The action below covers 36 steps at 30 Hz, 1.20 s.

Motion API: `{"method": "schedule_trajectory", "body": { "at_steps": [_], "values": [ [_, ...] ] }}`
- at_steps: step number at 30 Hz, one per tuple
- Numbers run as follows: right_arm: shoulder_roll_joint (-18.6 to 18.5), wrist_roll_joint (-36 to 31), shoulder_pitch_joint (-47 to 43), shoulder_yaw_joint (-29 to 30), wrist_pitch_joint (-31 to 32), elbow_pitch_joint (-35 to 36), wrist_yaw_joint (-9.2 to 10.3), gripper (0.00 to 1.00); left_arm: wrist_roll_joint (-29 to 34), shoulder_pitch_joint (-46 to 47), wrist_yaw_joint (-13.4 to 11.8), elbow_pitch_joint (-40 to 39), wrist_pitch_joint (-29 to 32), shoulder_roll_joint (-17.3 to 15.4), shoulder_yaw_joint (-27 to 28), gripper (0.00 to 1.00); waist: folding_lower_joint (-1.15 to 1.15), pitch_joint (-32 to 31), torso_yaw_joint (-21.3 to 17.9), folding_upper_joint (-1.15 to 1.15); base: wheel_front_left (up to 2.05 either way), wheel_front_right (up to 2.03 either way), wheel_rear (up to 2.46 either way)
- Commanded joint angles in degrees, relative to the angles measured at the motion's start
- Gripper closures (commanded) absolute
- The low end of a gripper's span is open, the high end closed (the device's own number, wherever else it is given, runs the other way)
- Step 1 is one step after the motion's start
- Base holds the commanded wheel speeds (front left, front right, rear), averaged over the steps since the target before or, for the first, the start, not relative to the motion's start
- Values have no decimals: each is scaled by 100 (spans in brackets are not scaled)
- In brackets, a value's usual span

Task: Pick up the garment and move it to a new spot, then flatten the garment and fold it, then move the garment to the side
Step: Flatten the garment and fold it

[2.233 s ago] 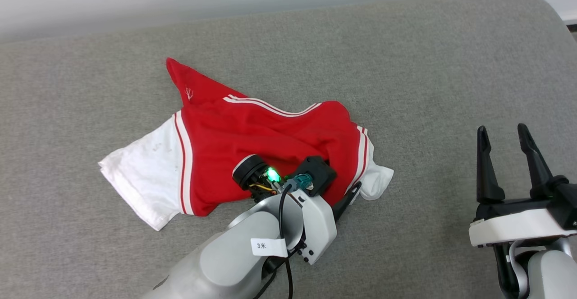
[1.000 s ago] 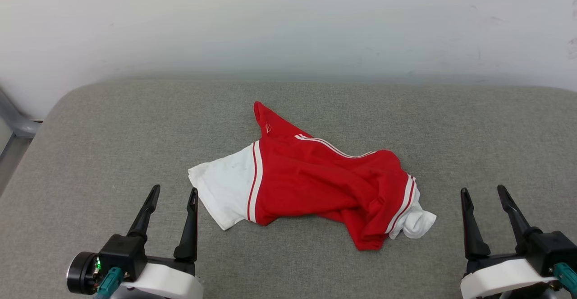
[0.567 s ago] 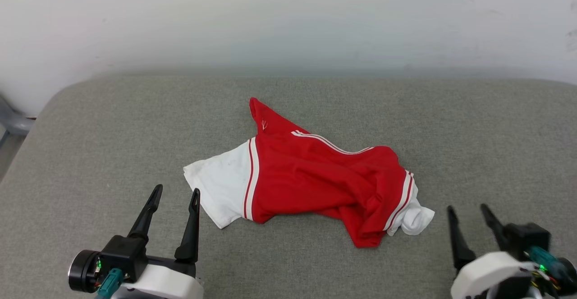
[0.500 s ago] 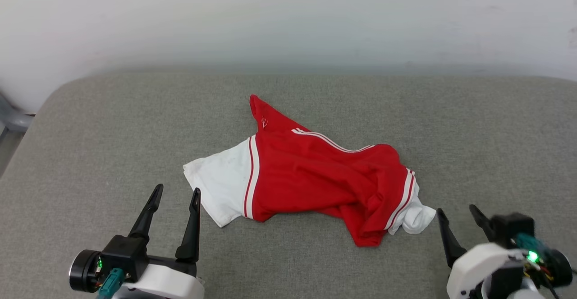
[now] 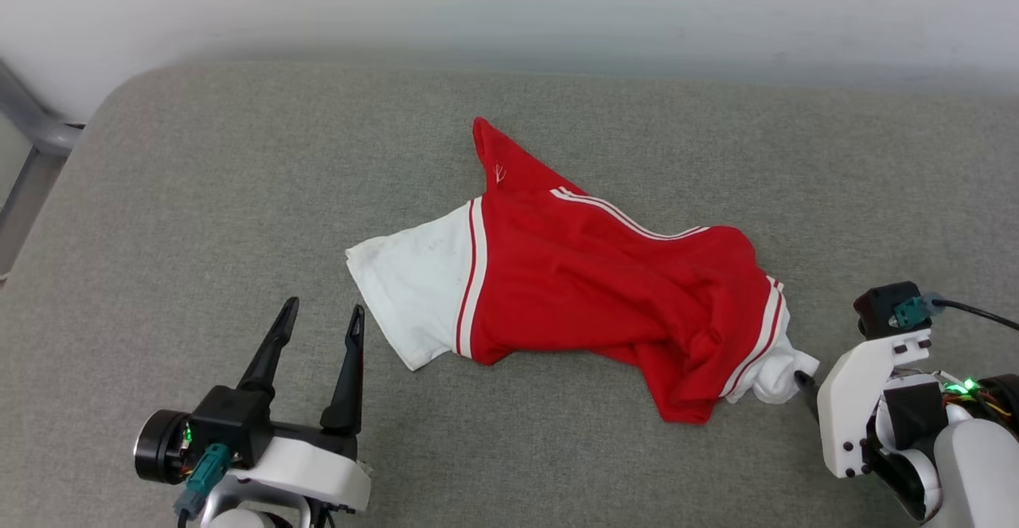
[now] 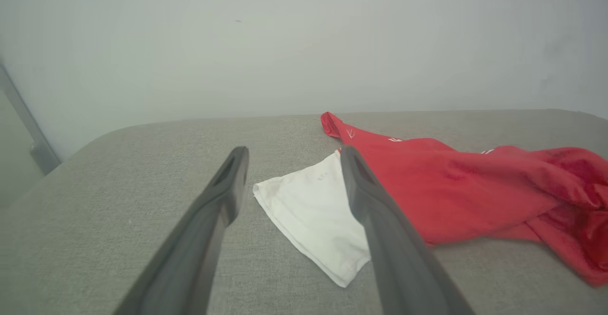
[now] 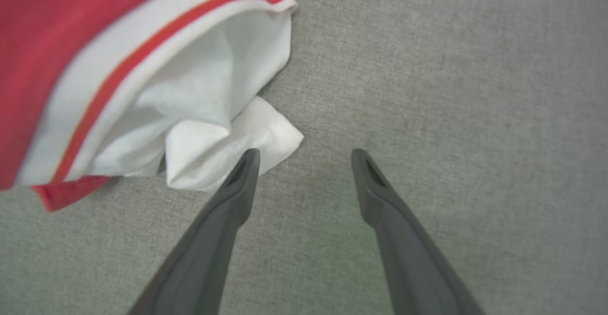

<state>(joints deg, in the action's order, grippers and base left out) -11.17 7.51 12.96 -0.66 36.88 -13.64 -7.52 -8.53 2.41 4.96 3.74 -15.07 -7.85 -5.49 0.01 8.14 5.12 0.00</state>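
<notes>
Likely a bare test room or lab: a desk point(image 5: 199, 193) covered in grey fabric, rounded corners, set against a plain white wall point(image 5: 557, 2) at 12 o'clock, a grey metal bar point(image 5: 36, 126) at 10 o'clock.

The right hand point(image 7: 304, 156), upright a second ago, now tips down just beside the bunched white sleeve point(image 7: 209, 115) of the garment point(image 5: 605, 281); the left hand point(image 5: 325, 305) has drawn back off it.
</notes>
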Motion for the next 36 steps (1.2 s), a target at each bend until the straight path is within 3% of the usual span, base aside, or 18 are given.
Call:
{"method": "schedule_trajectory", "body": {
  "at_steps": [1, 13, 15, 22, 36],
  "values": [
    [-62, 17, 93, -22, 123, 16, 6, 0, 55, 96, 41, 17, -15, 54, 16, 0, -1, 110, 102, 0, 0, 0, 0],
    [-249, 77, 130, -434, 523, -205, 4, 0, 225, 331, 162, 112, -15, 188, 111, 0, -1, 458, 368, 0, 0, 0, 0],
    [-271, 101, 61, -516, 586, -311, 3, 100, 229, 362, 184, 133, -15, 192, 131, 0, -1, 461, 392, 0, 0, 0, 0],
    [-439, 228, -134, -436, 588, -357, 8, 100, 283, 229, 211, 248, -15, 196, 236, 0, -1, 277, 325, 0, 0, 0, 0],
    [-1170, 180, -34, 609, 586, -158, 8, 100, 349, 205, 237, 152, -15, 232, 309, 0, -1, 246, 72, 0, 0, 0, 0]
  ]
}}
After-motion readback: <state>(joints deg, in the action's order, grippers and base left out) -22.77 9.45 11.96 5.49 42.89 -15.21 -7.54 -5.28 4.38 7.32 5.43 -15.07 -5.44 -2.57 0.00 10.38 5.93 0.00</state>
